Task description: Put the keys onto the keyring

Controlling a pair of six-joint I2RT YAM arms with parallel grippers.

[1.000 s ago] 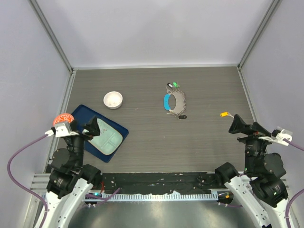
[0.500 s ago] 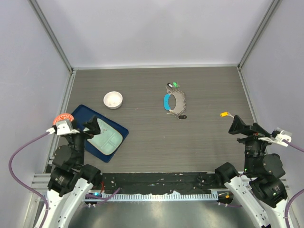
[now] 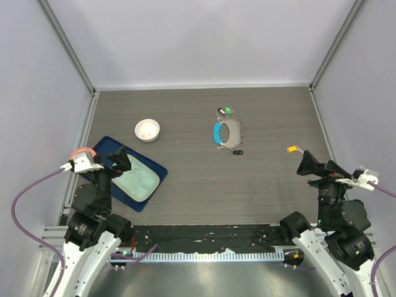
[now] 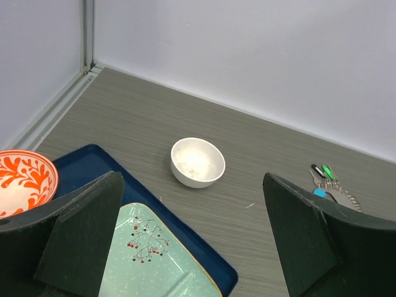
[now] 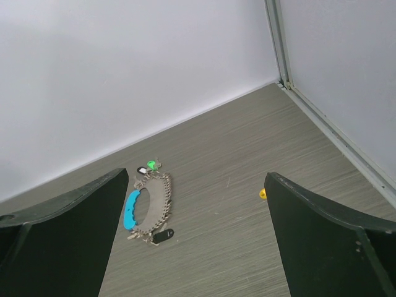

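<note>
The keyring [image 3: 230, 133], a wire ring fringed with silver keys, lies flat on the table right of centre, with a blue tag [image 3: 217, 130] and a black fob [image 3: 237, 151]. The right wrist view shows the keyring [image 5: 156, 204] ahead and to the left. A small key with a black head [image 3: 220, 112] rests at the ring's far end beside a green-headed one [image 3: 228, 109]. A yellow-headed key [image 3: 292, 148] lies apart on the right. My left gripper [image 3: 120, 162] hovers open over the blue tray. My right gripper [image 3: 304, 162] is open near the yellow key. Both are empty.
A white bowl [image 3: 147, 130] stands left of centre. The blue tray [image 3: 103, 147] at the left holds a mint divided plate [image 3: 137, 179] and an orange patterned bowl [image 4: 21, 182]. Grey walls and metal frame posts close in the table on three sides.
My left wrist has swung slightly down and to the right, covering more of the orange bowl. The right arm has barely shifted. The keyring and keys lie as before.
</note>
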